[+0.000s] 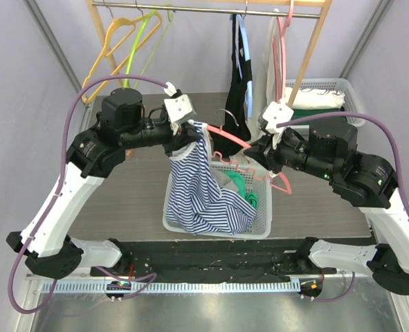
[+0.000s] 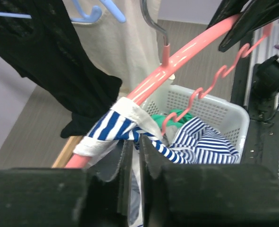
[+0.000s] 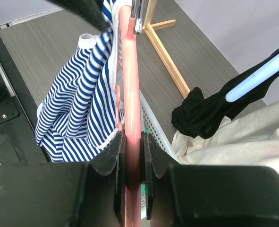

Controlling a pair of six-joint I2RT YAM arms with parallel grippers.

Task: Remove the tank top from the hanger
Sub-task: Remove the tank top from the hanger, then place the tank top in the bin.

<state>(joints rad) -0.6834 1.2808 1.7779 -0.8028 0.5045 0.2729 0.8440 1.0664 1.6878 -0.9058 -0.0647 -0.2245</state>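
The blue-and-white striped tank top (image 1: 204, 194) hangs off the left end of a pink hanger (image 1: 235, 142) and trails down into a white basket (image 1: 259, 232). My left gripper (image 1: 189, 135) is at that end. In the left wrist view its jaws (image 2: 135, 146) are pinched on the white-edged strap of the tank top (image 2: 115, 125), just beside the hanger (image 2: 186, 54). My right gripper (image 1: 256, 153) holds the other arm of the hanger. In the right wrist view it (image 3: 132, 142) is shut on the pink hanger bar (image 3: 130, 71), with the tank top (image 3: 78, 104) hanging to its left.
A wooden clothes rack (image 1: 308, 55) stands behind, with a black garment (image 1: 237, 97), a white garment (image 1: 270, 76) and bare orange and green hangers (image 1: 124, 38) on its rail. A second white basket (image 1: 325, 86) sits at the back right. Something green (image 1: 244, 188) lies in the near basket.
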